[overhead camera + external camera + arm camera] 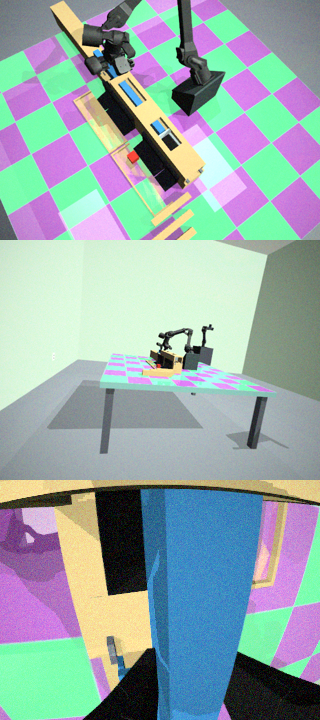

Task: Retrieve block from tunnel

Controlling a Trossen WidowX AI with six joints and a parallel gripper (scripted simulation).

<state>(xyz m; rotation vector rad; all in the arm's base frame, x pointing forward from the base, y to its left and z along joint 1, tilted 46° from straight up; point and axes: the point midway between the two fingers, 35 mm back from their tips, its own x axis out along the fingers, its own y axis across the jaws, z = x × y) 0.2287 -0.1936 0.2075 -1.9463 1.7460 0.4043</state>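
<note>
One blue handle [112, 71] [159, 351] [205, 580] was clamped in the jaws, toward the far edge of the counter [258, 180] [180, 391] as the exterior view had it. The red block [133, 156] [158, 365] lay outside the tunnel [147, 113] [177, 369], nearer the near-left corner. A skewed pull could jam the cage against the walls; a weak pinch could slip.

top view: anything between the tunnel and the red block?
Yes: in the top view, a black patch lies between the wooden tunnel and the red block. Whether it is a surface or an opening, I can't tell.
</note>
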